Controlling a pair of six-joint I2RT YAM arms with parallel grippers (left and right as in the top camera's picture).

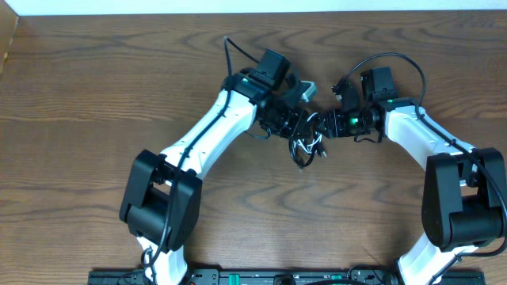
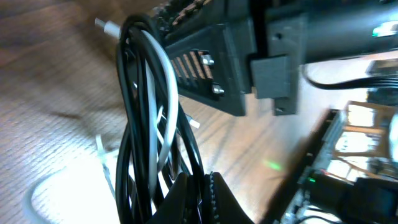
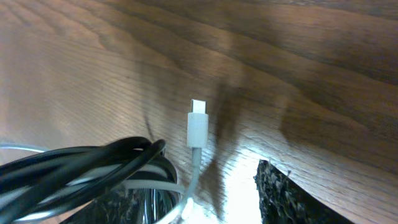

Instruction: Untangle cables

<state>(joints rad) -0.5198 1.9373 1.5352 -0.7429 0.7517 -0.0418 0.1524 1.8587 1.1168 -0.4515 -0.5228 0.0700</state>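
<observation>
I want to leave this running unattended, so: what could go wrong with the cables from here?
1. The left gripper is shut on just a strand or two of the cable bundle; pulling would likely tighten the tangle.
2. The white cable runs between the right gripper's open fingers, right beside the black loops; closing could catch those too.
3. In the overhead view both grippers nearly meet above the table; they may collide.

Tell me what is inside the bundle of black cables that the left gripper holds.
A white cable threads between the black cables, its tip poking out on top. Where the left gripper pinches the bundle, how the cords cross is hidden.
</observation>
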